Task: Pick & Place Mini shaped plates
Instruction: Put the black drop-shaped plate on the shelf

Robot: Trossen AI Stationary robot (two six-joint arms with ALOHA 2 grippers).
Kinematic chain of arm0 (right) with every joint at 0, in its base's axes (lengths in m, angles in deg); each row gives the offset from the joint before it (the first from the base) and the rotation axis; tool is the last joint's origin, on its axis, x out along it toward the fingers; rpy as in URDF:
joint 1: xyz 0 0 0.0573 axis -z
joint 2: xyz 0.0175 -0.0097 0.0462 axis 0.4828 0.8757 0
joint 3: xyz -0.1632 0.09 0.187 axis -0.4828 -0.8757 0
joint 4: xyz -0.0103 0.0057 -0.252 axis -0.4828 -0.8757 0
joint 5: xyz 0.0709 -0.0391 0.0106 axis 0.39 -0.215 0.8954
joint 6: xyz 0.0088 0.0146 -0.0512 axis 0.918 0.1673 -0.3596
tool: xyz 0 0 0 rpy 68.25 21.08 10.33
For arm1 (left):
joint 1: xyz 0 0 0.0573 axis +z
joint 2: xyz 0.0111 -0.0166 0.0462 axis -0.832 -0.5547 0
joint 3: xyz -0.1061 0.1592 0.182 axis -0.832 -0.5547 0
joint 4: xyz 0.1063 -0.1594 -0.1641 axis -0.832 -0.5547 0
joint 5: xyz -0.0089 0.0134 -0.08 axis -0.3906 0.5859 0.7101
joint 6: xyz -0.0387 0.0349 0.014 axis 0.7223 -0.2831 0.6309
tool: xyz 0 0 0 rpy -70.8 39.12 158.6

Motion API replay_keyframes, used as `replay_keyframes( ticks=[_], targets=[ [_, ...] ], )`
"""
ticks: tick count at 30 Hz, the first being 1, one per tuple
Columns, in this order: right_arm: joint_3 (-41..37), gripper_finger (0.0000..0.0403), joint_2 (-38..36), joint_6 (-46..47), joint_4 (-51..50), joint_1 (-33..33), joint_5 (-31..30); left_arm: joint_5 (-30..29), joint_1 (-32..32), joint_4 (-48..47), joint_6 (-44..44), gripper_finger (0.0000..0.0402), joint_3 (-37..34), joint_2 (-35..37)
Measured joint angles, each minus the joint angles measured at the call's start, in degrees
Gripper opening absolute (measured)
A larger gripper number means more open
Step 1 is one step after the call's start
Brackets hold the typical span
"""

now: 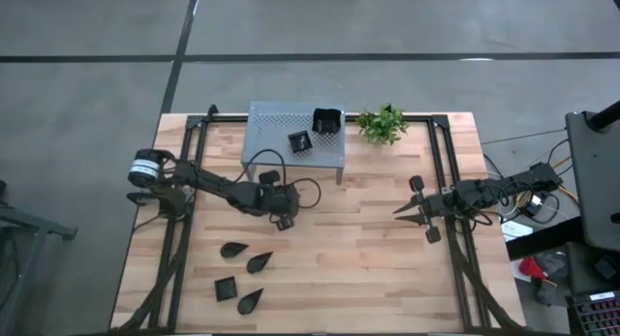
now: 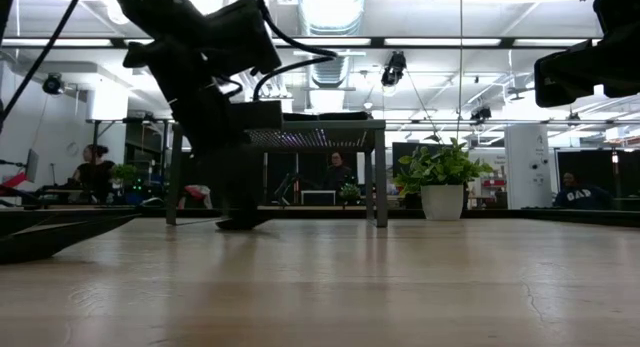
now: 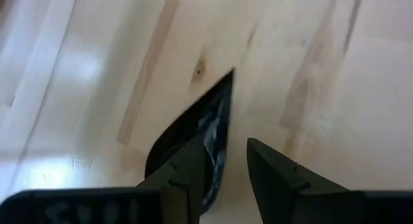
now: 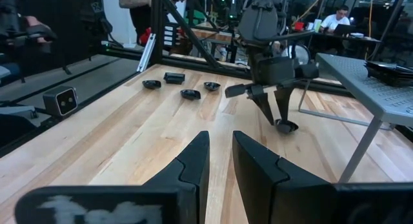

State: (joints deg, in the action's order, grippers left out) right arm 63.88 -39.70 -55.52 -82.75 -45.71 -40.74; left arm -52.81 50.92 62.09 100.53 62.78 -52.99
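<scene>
High view: four mini shaped plates [image 1: 240, 275] lie near-left on tabletop [image 1: 368, 268]. Mid-tabletop, left end effector [image 1: 283, 220] is open, fingers astride rim of leaf plate [image 3: 193, 133], not yet clamped. Right end effector [image 1: 402, 210] waits at right, fingers apart, empty. Far: shelf [image 1: 276, 118] carries two more plates [image 1: 299, 141]. Handling est.: light, rigid, glossy, so slippery, chip-prone. Pinch raised rim, moderate force.

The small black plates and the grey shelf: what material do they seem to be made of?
The small black plates look like glazed ceramic or glossy plastic: the one under the left pincer shows bright reflections on its dark surface. Which one, I cannot tell. The grey shelf looks like painted metal, with rows of small holes.
</scene>
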Motion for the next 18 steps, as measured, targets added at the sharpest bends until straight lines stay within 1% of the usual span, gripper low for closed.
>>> replay_keyframes(
  ticks=[3, 13, 15, 18],
  targets=[
    [0.0, 0.0063, 0.0, 0.0, 0.0, 0.0, 0.0, 0.0, -0.5, 0.0, -1.5, 0.0112, -0.2, 0.0],
    [0.0, 0.0063, 0.0, 0.0, 0.0, 0.0, 0.0, -0.6, -0.3, 0.3, -1.6, 0.0111, -2.7, 0.0],
    [0.0, 0.0063, 0.0, 0.0, 0.0, 0.0, 0.0, -0.7, -0.3, 0.6, -1.6, 0.0107, -2.7, 0.0],
    [0.0, 0.0063, 0.0, 0.0, 0.0, 0.0, 0.0, -1.2, -0.2, 0.8, -2.5, 0.009, -2.7, 0.0]
  ],
)
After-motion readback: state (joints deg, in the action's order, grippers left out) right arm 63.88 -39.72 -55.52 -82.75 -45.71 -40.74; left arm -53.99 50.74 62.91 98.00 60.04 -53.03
